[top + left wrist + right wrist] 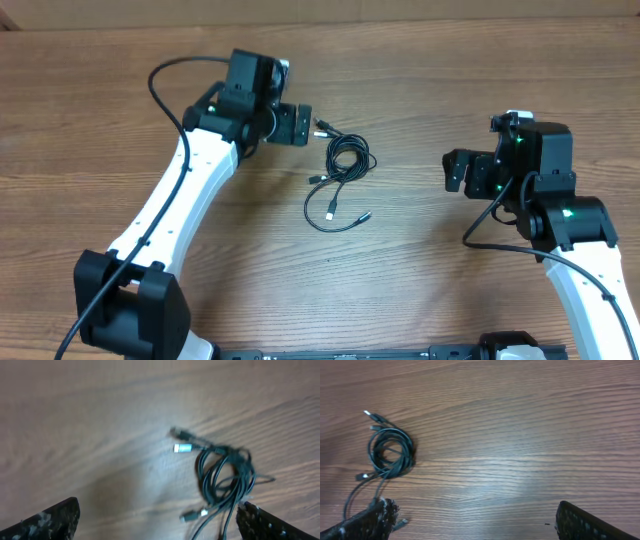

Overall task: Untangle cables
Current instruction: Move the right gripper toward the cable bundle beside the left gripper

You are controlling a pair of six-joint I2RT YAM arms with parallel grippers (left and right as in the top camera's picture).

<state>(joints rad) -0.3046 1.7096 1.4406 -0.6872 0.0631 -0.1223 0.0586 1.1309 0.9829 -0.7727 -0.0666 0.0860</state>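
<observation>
The setting is read as a robotics lab or test bench, though the room beyond it is not shown. A bare wood-grain table (420, 60) is viewed from a camera fixed overhead. Two white-and-black robot arms are mounted at its near edge, the left arm (170, 190) and the right arm (590, 290). Small green indicator lights (569, 212) are lit on them, and thick black wiring (160, 80) is looped from their joints. A bundle of thin black cables (342, 175) is laid between the arms.
</observation>
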